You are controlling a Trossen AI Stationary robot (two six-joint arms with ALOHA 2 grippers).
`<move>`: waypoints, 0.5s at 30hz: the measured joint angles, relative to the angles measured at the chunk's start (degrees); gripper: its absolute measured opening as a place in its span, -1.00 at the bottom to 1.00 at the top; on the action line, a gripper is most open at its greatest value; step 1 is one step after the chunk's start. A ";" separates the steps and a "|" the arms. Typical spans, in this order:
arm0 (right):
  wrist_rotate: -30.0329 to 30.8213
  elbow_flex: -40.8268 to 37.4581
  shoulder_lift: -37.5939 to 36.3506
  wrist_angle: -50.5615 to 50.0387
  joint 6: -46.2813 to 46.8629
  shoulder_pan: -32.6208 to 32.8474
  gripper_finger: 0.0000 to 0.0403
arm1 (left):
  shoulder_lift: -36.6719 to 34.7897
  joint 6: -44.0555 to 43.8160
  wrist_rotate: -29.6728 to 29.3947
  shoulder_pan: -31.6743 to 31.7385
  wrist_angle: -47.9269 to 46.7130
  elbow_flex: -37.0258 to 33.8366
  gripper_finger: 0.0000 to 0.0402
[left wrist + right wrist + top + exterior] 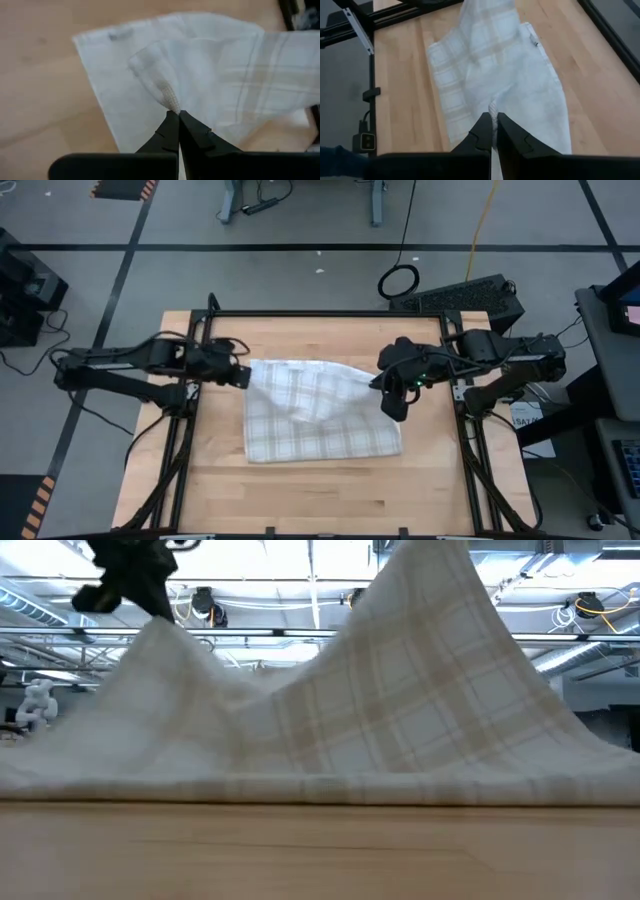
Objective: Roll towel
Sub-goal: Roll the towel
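Pale butcher-block tabletop (pixel 300 490) inside a black frame, grey workshop floor around it, ceiling pipes and lights visible past the far edge in the low view.

Left gripper (pixel 178 116): jaws pressed together on a pinched corner of the towel (pixel 318 412), cloth bunched into a small peak right at the fingertips. Just beyond those tips, the plainer white reverse side turned up; farther out, a flat layer spread on the wood with a small label (pixel 119 35) near its far corner, printing too blurred to read. Off to one side of the tips, the tan-grey check pattern showing.

Right gripper (pixel 492 119): jaws likewise clamped on a thin fold of the opposite corner, fabric running away from the tips in a long drape down to the wood. Checked squares beside the tips on one flank, plain white on the other, with a small tag (pixel 532 36) at the far hem, unreadable.

Between both grippers, fabric lifted into two peaks with a sag in the middle, lower edge resting flat on the table.

No brand marks or legible writing on the towel.
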 joint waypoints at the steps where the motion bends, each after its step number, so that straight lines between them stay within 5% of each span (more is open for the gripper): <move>1: -0.15 0.00 0.00 0.00 0.02 -0.34 -0.99 | 0.00 0.00 0.17 -0.42 3.02 -1.56 -0.98; 15: 1.41 0.00 0.32 0.02 0.08 -2.09 -0.99 | 0.52 3.03 -3.89 0.58 17.01 -20.28 -0.98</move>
